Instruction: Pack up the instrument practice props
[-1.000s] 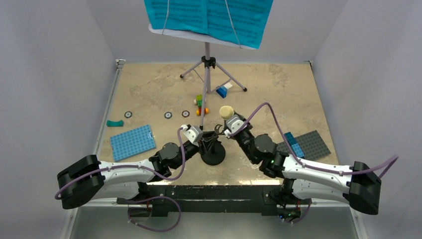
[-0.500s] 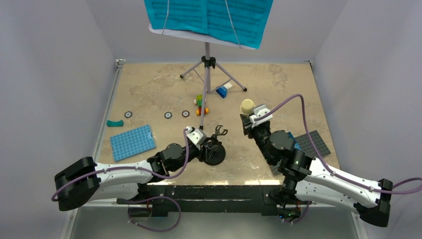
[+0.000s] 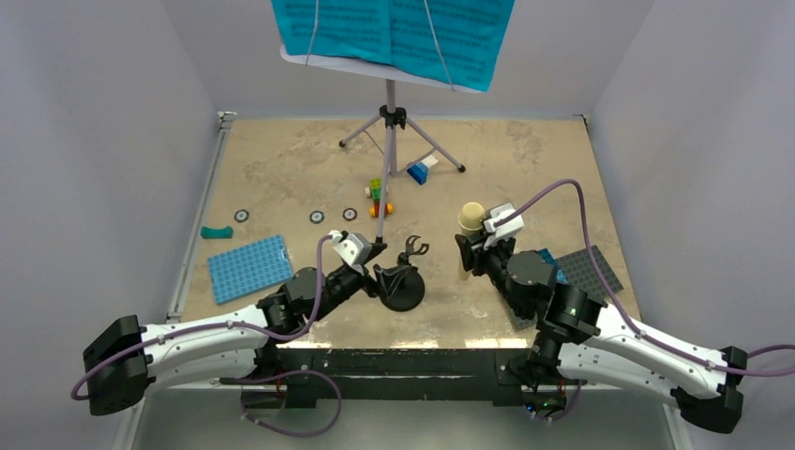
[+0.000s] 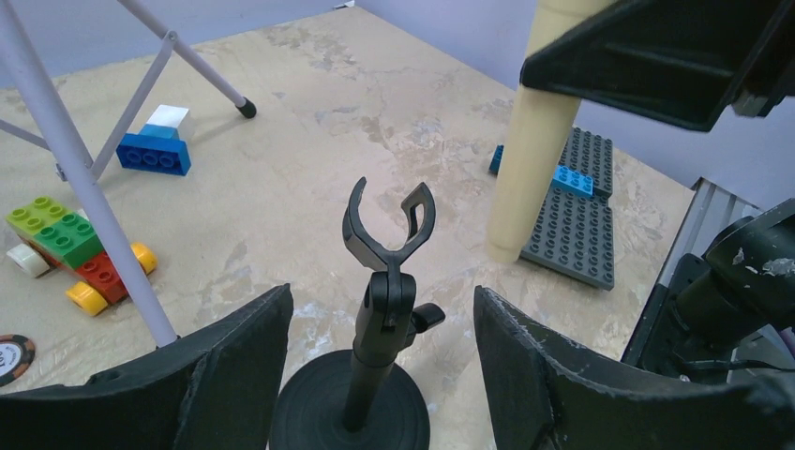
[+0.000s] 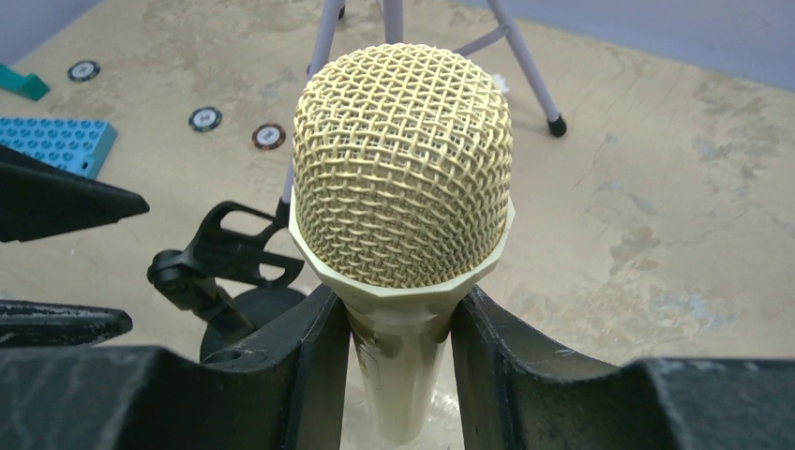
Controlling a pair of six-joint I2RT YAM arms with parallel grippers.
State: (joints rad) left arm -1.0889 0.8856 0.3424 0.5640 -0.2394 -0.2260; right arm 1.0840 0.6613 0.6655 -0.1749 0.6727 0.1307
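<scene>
The black round-based mic stand (image 3: 401,283) stands near the front middle, its clip empty. My left gripper (image 3: 367,265) is open, its fingers either side of the stand's post (image 4: 380,323) without touching it. My right gripper (image 3: 473,246) is shut on the cream cone-shaped microphone (image 3: 469,223), held upright to the right of the stand, mesh head up (image 5: 403,159). In the left wrist view its narrow end (image 4: 506,239) is in the air, well above the table. The lavender music stand (image 3: 392,112) with teal pages (image 3: 394,33) stands at the back.
A blue baseplate (image 3: 248,267) lies front left, a grey baseplate (image 3: 589,270) with blue bricks front right. Coloured bricks (image 3: 379,197), a blue and white brick (image 3: 420,171), three round discs (image 3: 317,217) and a teal piece (image 3: 217,232) lie mid-table. Walls enclose three sides.
My right gripper carried the microphone rightward away from the stand's clip. My left arm drew back a little to the left of the stand.
</scene>
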